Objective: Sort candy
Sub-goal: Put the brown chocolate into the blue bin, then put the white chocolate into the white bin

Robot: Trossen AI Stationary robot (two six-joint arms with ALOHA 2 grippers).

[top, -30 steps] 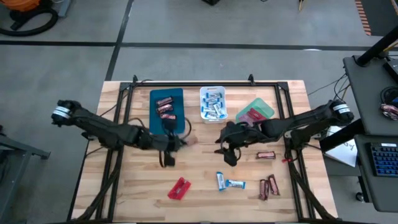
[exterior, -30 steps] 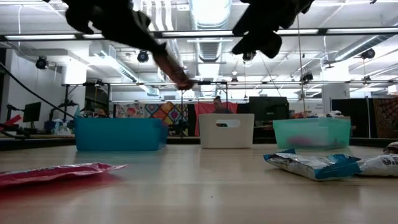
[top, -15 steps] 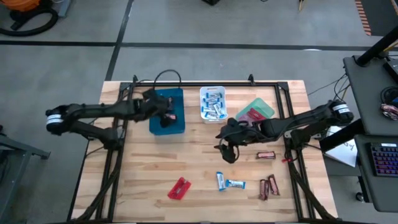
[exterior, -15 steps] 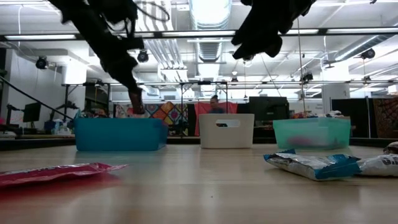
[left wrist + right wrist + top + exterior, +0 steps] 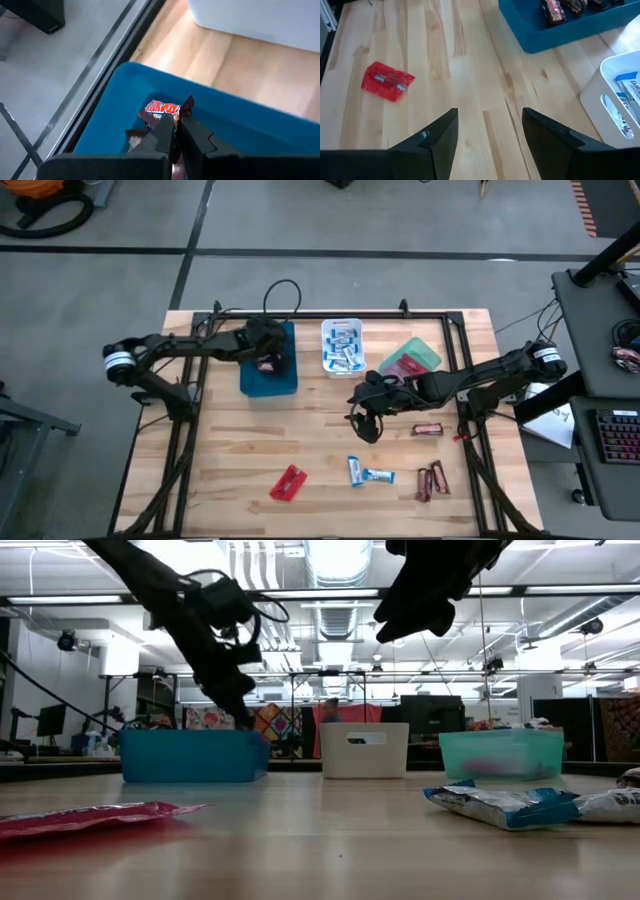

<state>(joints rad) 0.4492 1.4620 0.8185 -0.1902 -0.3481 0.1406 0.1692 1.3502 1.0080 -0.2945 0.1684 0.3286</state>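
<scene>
Left hand (image 5: 268, 362) over the blue tray (image 5: 254, 377) at about 11 o'clock from tabletop centre, fingers (image 5: 162, 140) together, clamped on a dark brown-red bar (image 5: 163, 108) whose wrapper sticks out past the tips; left wrist view shows the bar down inside the tray, more dark wrappers under it. Low view: same hand (image 5: 243, 716) dips just behind the tray's near wall (image 5: 190, 758).

Right hand (image 5: 364, 423) hovers near tabletop centre, slightly toward 3 o'clock, fingers (image 5: 440, 135) apart, nothing between them; bare wood below in the right wrist view.

Trays along the 12 o'clock edge of the tabletop (image 5: 230, 450):
- blue tray, 11 o'clock, dark bars in it
- white tray (image 5: 343, 328), 12 o'clock, blue-and-white bars (image 5: 344, 352) inside
- green tray (image 5: 422, 355), 1 o'clock, tilted, red packets (image 5: 402, 365) inside

Loose candy on the wood:
- red packet (image 5: 288, 482) at 7 o'clock, also seen in right wrist view (image 5: 387, 80)
- two blue-and-white bars (image 5: 368, 473) at 5 o'clock, touching at one end
- one dark bar (image 5: 428, 429) at 3 o'clock, just beside the right arm
- pair of dark bars (image 5: 432, 480) at 4 o'clock, side by side

Low view: pink-red packet (image 5: 95, 817) in foreground, blue-and-white bars (image 5: 530, 806) opposite
</scene>
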